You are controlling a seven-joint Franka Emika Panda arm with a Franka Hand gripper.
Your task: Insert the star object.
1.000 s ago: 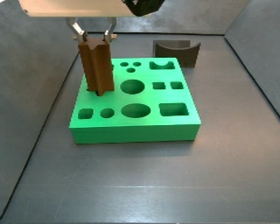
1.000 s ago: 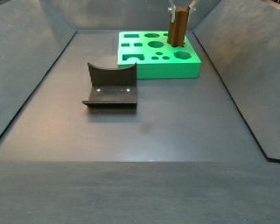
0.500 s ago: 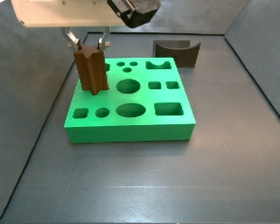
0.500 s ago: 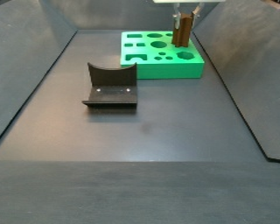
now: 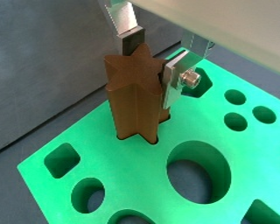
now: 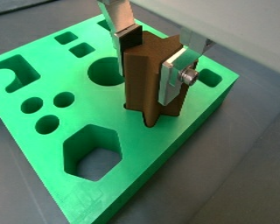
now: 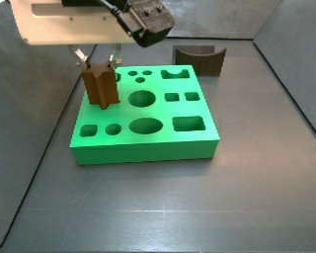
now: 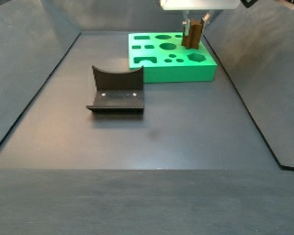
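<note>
Dark floor (image 8: 150,147) carries green block (image 7: 141,126); gripper (image 5: 152,63) clamps star object (image 5: 136,98) upright, its foot in a corner socket, seen in side and wrist views.

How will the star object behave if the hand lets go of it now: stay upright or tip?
The star object is tall and slim, so on its own it would probably tip easily. Its lower end appears to sit in a hole of the green block, which should steady it. It looks rigid; the hand grips it near the top without visible bending.
</note>
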